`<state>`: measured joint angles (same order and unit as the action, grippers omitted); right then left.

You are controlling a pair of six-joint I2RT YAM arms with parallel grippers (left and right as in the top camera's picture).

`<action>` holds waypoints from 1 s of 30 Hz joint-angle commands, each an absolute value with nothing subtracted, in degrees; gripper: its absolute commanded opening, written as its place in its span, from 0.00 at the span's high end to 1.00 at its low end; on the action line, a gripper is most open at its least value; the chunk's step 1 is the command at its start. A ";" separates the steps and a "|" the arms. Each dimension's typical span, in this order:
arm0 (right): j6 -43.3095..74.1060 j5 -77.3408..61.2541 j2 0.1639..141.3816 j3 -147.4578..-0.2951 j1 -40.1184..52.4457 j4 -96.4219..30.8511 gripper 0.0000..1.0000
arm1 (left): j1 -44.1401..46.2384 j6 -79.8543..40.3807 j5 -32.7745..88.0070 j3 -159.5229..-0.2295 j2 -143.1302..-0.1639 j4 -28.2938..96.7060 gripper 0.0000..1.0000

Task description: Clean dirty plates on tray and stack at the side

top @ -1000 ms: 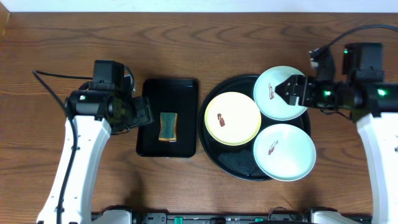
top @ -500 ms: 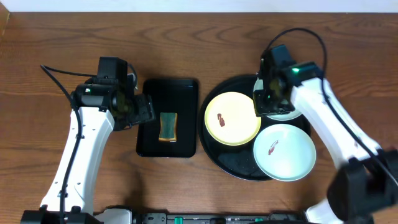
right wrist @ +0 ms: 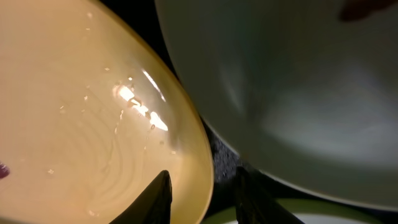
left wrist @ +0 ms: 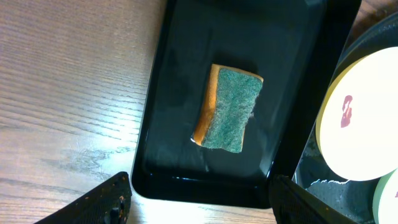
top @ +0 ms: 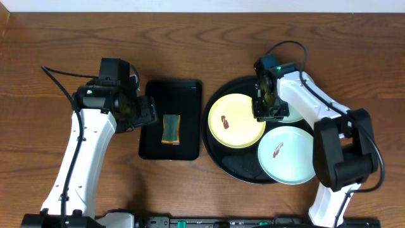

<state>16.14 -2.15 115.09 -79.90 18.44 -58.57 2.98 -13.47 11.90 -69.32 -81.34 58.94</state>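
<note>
Wooden table (top: pixel 209 44), two trays side by side on it.

Round black tray (top: pixel 242 168) sits right of centre and carries all three plates. Rectangular black tray (top: pixel 152 140) is just to its left, rims near each other.

Yellow plate (top: pixel 243 130) lies on the round tray's left half. Lower mint-white plate (top: pixel 294 161) is at the front right, its edge over the rim. Upper mint-white plate (right wrist: pixel 280 81) is at the back right, mostly under the right arm in the overhead view.

Right gripper (right wrist: pixel 203 186) has its fingers on either side of the yellow plate's right rim. Whether they pinch it, I cannot tell.

Left gripper (left wrist: pixel 199 190) hangs over the rectangular tray's edge, jaws spread wide, holding nothing.

Sponge (left wrist: pixel 229 109), green face up with an orange side, lies mid rectangular tray.

Red-brown smear (top: pixel 223 120) on the yellow plate; another on the lower mint-white plate.
</note>
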 commanded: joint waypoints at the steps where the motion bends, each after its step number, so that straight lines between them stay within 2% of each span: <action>1: 16.69 -3.27 116.75 -80.82 18.61 -58.26 0.70 | 2.70 -13.32 11.99 -68.73 -81.56 59.11 0.27; 3: 16.67 -3.27 117.32 -80.82 18.74 -58.15 0.72 | 2.70 -13.34 11.97 -68.73 -81.56 59.07 0.27; 6: 16.64 -3.27 117.34 -80.82 19.11 -57.60 0.87 | 2.70 -13.32 11.94 -68.73 -81.56 59.02 0.27; 14: 15.62 -3.27 116.46 -80.97 19.70 -57.45 0.89 | 2.83 -13.34 10.70 -67.81 -81.58 57.84 0.28; 16: 15.59 -3.25 116.44 -80.97 19.70 -56.88 0.94 | 2.98 -13.34 10.72 -67.16 -81.62 56.69 0.28; 21: 15.59 -3.25 116.46 -80.97 19.70 -56.49 0.97 | 3.86 -13.34 10.72 -63.61 -81.62 52.75 0.32; 30: 15.59 -3.27 116.46 -80.95 19.97 -56.14 0.95 | 7.70 -13.32 10.70 -52.75 -81.67 36.34 0.32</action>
<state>15.92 -3.40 116.81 -80.18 19.38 -56.40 6.50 -13.47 11.29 -55.05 -81.34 38.76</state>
